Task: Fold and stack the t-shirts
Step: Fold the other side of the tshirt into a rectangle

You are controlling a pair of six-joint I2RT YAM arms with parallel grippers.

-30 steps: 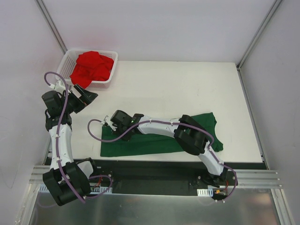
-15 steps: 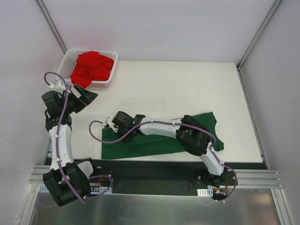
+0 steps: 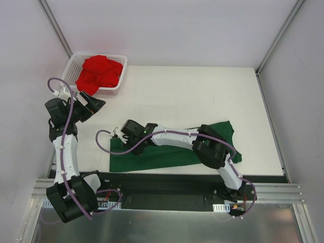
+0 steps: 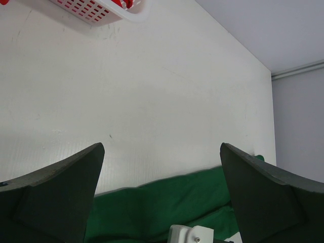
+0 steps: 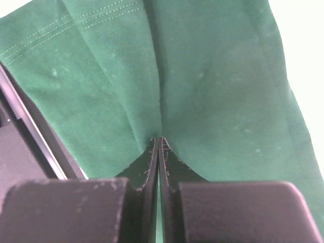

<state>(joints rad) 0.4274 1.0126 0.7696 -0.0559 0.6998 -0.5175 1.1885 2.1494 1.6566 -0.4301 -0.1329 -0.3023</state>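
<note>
The green t-shirt (image 3: pixel 162 157) lies flat, long and narrow (creased lengthwise); red t-shirt (image 3: pixel 98 71) crumpled in basket (image 3: pixel 112 90)

A white table (image 3: pixel 202 96) sits between pale grey walls (image 3: pixel 167 30); metal posts (image 3: pixel 282 33) rise at eleven and one o'clock.

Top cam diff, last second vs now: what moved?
The right pincer, shut on the green t-shirt, slid slightly to the robot's right and toward the bases, dragging the shirt's left end with it. Nothing was newly gripped or released. The left pincer stayed open near the basket, and the red t-shirt is unchanged inside it.
</note>
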